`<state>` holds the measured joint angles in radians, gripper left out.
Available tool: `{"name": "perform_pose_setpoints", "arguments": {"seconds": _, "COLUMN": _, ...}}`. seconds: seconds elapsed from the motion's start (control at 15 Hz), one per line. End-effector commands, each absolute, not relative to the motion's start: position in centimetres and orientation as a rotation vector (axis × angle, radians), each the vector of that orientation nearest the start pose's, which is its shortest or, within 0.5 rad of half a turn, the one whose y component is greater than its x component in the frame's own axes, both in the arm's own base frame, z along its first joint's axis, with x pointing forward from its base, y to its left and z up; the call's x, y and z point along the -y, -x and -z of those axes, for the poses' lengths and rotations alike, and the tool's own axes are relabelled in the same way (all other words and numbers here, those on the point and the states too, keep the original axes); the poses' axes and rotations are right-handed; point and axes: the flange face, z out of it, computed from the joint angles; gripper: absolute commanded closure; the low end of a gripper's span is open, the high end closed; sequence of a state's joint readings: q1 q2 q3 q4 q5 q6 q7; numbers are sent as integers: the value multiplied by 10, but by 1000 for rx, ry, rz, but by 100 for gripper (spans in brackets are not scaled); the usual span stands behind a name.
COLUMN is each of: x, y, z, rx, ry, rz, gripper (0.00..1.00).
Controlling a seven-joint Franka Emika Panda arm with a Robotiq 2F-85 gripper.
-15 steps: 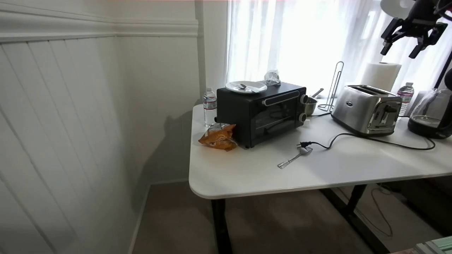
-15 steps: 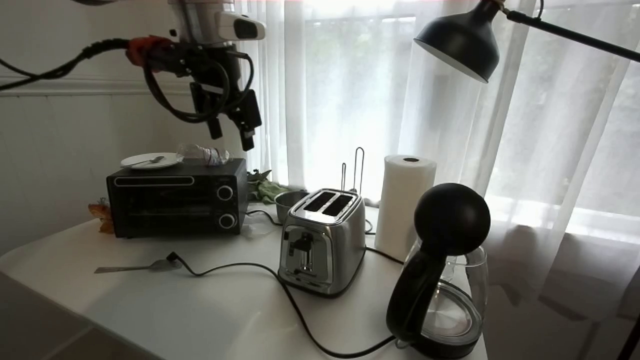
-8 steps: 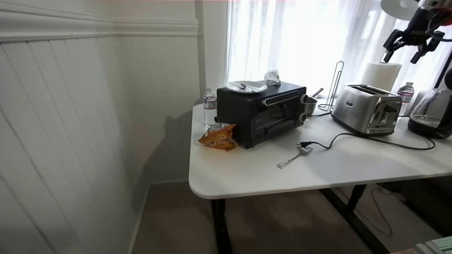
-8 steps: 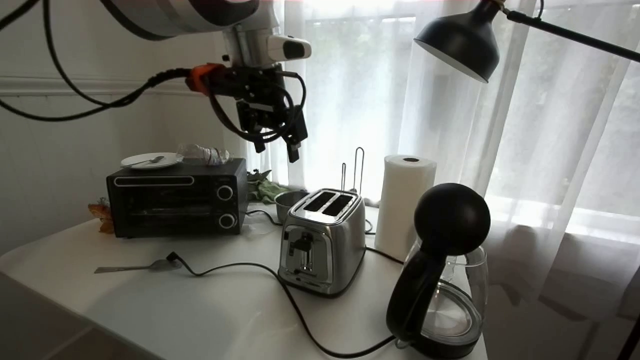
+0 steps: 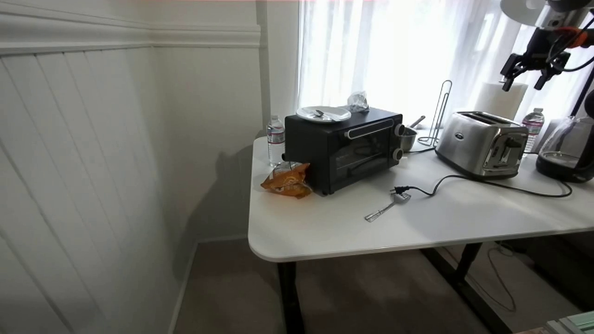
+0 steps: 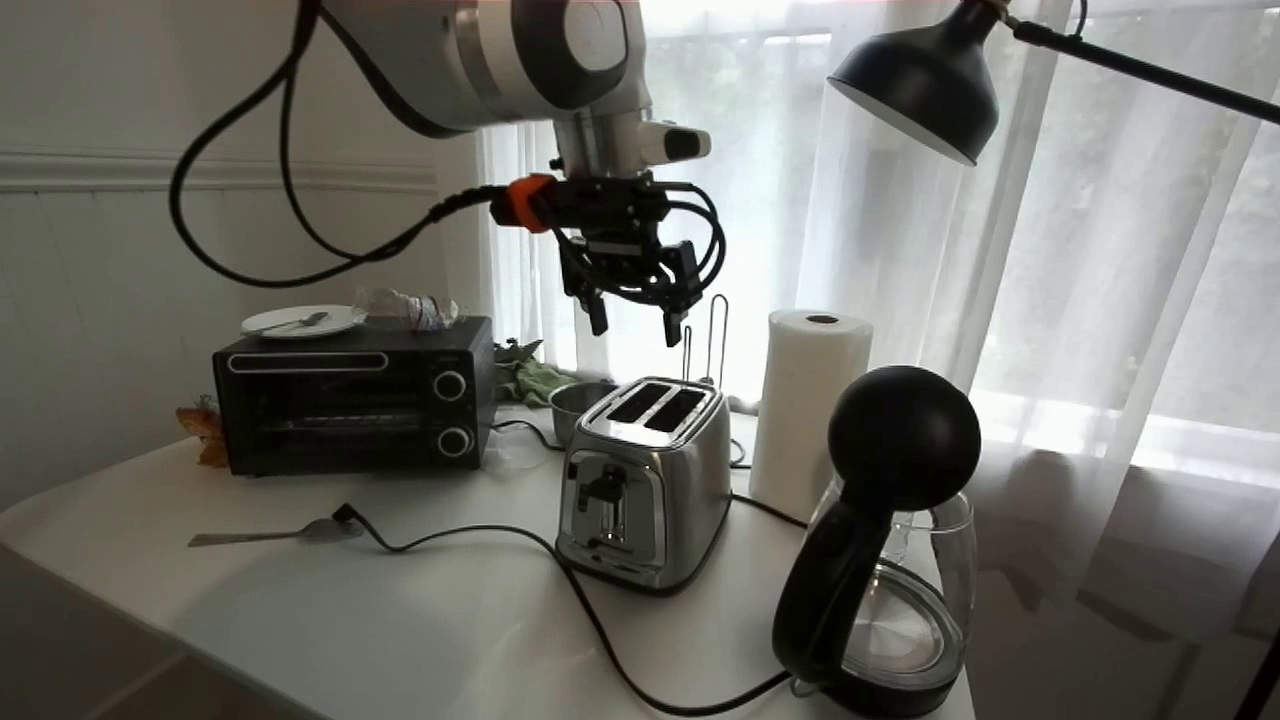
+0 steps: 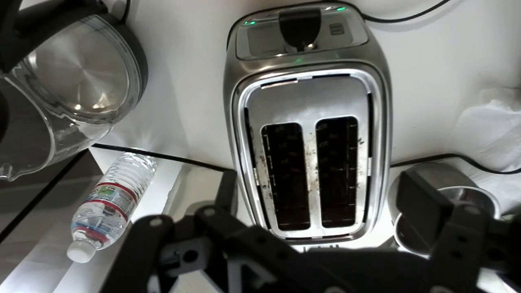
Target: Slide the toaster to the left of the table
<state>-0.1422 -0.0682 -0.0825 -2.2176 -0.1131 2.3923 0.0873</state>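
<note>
At the left end of the table point(image 5: 325, 227) stands a water bottle point(image 5: 276, 144), with an orange bag point(image 5: 285, 183) nearer, then the black toaster oven point(image 5: 345, 153), a plate point(image 5: 306, 112) on its top. That is the side the task names, and the silver toaster point(image 6: 645, 490) is not there yet: it stands well apart from the oven.

Going right, a metal utensil point(image 6: 318, 531) lies on the near part, the plug point(image 5: 401, 189) of a dark cord point(image 6: 490, 527) just beside its head; the cord runs right, past the toaster's near foot. On the far side a small pot point(image 5: 407, 142) stands between oven and toaster. A straight slide left would probably meet the pot, and might drag or bunch the cord.

The toaster stands upright, right of the table's middle, its lever end toward the near side. The gripper point(image 6: 635, 335) hangs above it, its fingers point(image 7: 423, 203) spread apart with nothing between them; in both exterior views a gap shows between the tips and the toaster's top. So, as I judge it, none of the slide is done; the step in hand looks like lining up for contact. Left to do: come down, take the toaster by its sides or set a finger against its right flank, bring it left, let go.

Right of the toaster, apart from it, a glass kettle point(image 6: 828, 590) stands; a finger looks able to fit between.
</note>
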Motion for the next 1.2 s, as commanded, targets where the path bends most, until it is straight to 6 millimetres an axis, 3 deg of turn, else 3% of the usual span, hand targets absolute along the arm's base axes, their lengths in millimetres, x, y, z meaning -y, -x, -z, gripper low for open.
{"name": "perform_pose_setpoints", "arguments": {"seconds": 0.0, "x": 145, "y": -551, "z": -413, "rx": -335, "ry": 3230, "rz": 351, "gripper": 0}}
{"name": "perform_pose_setpoints", "arguments": {"seconds": 0.07, "x": 149, "y": -558, "z": -404, "rx": -445, "ry": 3164, "rz": 372, "gripper": 0}}
{"name": "perform_pose_setpoints", "arguments": {"seconds": 0.13, "x": 140, "y": -542, "z": -414, "rx": -390, "ry": 3196, "rz": 349, "gripper": 0}}
{"name": "perform_pose_setpoints", "arguments": {"seconds": 0.27, "x": 143, "y": -546, "z": -405, "rx": -398, "ry": 3197, "rz": 331, "gripper": 0}}
{"name": "perform_pose_setpoints", "arguments": {"seconds": 0.73, "x": 141, "y": -546, "z": -408, "rx": -392, "ry": 3197, "rz": 341, "gripper": 0}}
{"name": "perform_pose_setpoints", "arguments": {"seconds": 1.13, "x": 144, "y": -564, "z": -389, "rx": -306, "ry": 3219, "rz": 309, "gripper": 0}}
